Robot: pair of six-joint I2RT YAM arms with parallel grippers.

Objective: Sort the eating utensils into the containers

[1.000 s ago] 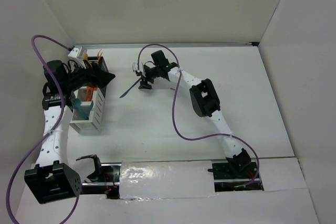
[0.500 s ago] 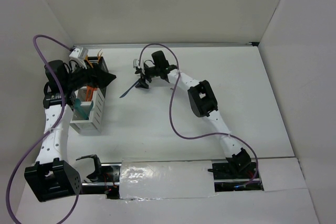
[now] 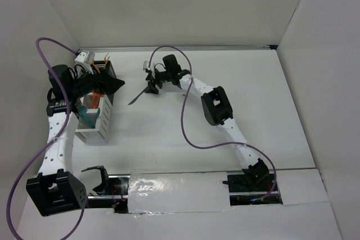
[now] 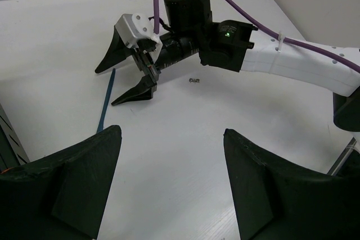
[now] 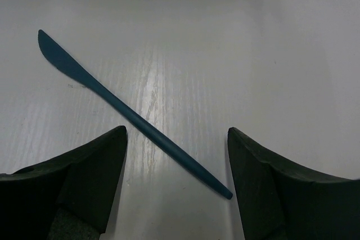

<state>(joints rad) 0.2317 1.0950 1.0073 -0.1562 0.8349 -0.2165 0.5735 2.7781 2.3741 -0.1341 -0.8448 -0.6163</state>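
While the right gripper point(image 3: 151, 84) has edged back, jaws wide above the knife point(image 3: 136, 98), the knife stays put right of the containers point(image 3: 95, 117). It lies flat and diagonal, blade toward them. Left gripper point(image 3: 115, 84) jaws wide, empty.

At the left of the top view, the left gripper point(image 3: 114, 84) covers part of the containers point(image 3: 93, 133); the utensils point(image 3: 89, 115) inside are too small to tell apart.
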